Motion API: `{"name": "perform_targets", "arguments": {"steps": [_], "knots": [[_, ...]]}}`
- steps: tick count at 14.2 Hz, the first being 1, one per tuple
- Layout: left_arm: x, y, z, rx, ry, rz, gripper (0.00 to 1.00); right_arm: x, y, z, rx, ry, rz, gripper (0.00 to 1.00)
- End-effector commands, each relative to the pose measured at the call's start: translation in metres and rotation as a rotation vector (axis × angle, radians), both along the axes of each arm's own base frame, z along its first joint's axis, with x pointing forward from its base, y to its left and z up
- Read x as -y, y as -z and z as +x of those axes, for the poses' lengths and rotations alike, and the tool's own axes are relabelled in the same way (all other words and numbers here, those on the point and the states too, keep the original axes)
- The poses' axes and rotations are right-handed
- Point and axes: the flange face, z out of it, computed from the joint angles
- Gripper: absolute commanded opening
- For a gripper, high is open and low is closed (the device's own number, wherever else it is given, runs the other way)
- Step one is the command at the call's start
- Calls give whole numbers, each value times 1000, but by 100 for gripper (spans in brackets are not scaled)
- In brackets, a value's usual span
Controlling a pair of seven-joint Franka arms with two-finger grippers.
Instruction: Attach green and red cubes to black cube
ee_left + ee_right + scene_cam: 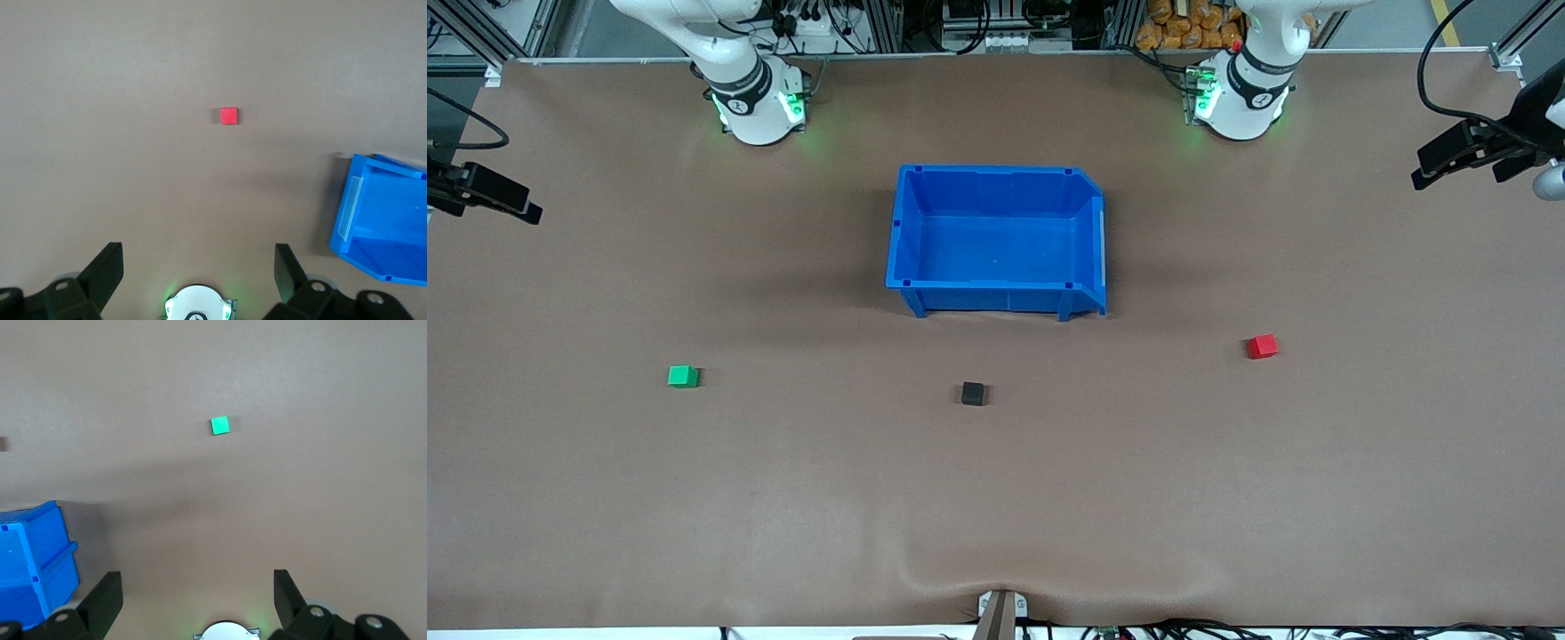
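Black cube (973,393) alone on table (996,498), nearer the front camera than blue bin (996,240). Green cube (683,376) and red cube (1262,346) well apart toward either end, nothing attached yet. Left gripper (199,267) and right gripper (197,590) spread wide, empty, high over table.

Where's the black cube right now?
The black cube sits alone on the table, nearer the front camera than the blue bin.

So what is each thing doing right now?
green cube: alone on the table, untouched.
red cube: alone on the table, untouched.
black cube: between them, nothing attached.
blue bin: upright, empty.
left gripper: open, holding nothing.
right gripper: open, holding nothing.
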Motion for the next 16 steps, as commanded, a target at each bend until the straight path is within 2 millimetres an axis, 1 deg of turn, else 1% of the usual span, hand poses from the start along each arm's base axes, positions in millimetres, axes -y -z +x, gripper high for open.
{"name": "perform_targets", "arguments": {"steps": [1,6,13,16], "knots": [[1,-1,-2,-19,18,3,100,0,-6,0,3,-10,-18,100],[-4,-3,-2,-16,3,15,100,0,-6,-1,1,-10,-17,100],[-2,-1,-3,-23,-3,15,100,-1,-6,0,1,-12,-16,100],[-3,5,-2,-37,-6,15,100,-1,-6,0,3,-9,-17,100]]}}
